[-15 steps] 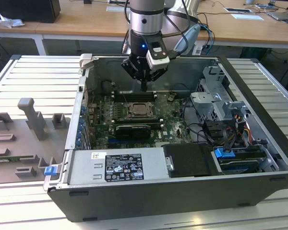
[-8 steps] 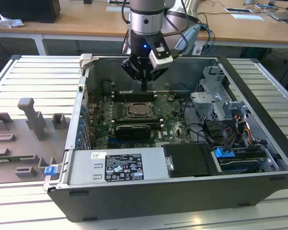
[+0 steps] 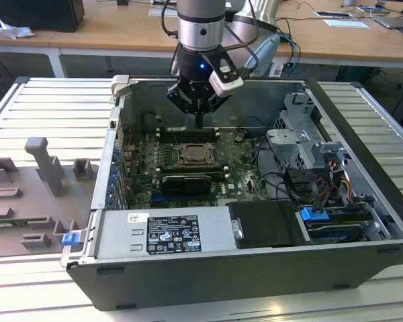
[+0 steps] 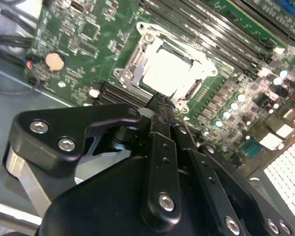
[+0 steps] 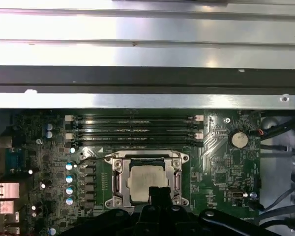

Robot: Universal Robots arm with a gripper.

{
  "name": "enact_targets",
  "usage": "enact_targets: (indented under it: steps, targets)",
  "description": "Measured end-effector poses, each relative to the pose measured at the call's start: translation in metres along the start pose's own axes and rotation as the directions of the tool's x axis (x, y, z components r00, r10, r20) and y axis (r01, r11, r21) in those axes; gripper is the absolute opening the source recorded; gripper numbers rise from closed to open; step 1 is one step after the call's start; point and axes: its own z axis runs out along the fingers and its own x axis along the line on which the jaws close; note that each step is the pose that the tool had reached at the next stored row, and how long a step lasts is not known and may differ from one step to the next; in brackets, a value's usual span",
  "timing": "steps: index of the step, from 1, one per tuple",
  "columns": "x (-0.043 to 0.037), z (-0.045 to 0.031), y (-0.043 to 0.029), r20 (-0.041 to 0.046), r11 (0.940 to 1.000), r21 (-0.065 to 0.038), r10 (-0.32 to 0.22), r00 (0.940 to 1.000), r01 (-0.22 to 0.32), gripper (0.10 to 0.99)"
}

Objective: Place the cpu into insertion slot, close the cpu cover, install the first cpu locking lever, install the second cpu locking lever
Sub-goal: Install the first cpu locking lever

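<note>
Hovering the gripper, fingers pressed together and empty, I am holding just above the insertion slot at the centre of the motherboard; the cpu is sitting inside, cpu cover down.

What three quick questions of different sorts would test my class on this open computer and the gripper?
1. True or false: the cpu shows through the window of the closed cpu cover.
2. Pick one. In the exterior view, where is the gripper in relation to the motherboard? A beneath it; B above it; C lying flat on it.
3. Short answer: in the first wrist view, what are the long black rows beside the cpu cover?

Key: 1 true. 2 B. 3 memory slots.
</note>
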Motion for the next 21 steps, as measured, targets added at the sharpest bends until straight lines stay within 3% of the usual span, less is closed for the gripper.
enact_targets:
  steps: [1,3,5,7,10,14,15,21]
  targets:
    - [0.0034,0.0001,-0.0001,-0.0009,1.0,-0.01,0.0,1.0,0.0,0.106]
    - [0.007,0.0003,-0.0001,-0.0043,0.9998,-0.018,0.001,1.0,-0.001,0.106]
    - [0.0093,0.001,-0.0001,-0.0269,0.9997,-0.022,0.001,0.9996,-0.002,0.106]
    - [0.0127,0.003,-0.0003,-0.0299,0.9997,-0.023,0.0,0.9996,-0.001,0.106]
    - [0.0312,0.0059,-0.0004,-0.0312,0.9997,-0.023,-0.001,0.9995,0.0,0.106]
    - [0.0419,0.0061,-0.0006,-0.0312,0.9997,-0.023,-0.005,0.9995,0.004,0.106]
    - [0.0478,0.0065,-0.0006,-0.0311,0.9997,-0.023,-0.01,0.9995,0.009,0.106]
    - [0.0558,0.0085,-0.0007,-0.0376,0.9995,-0.024,-0.022,0.9991,0.021,0.106]
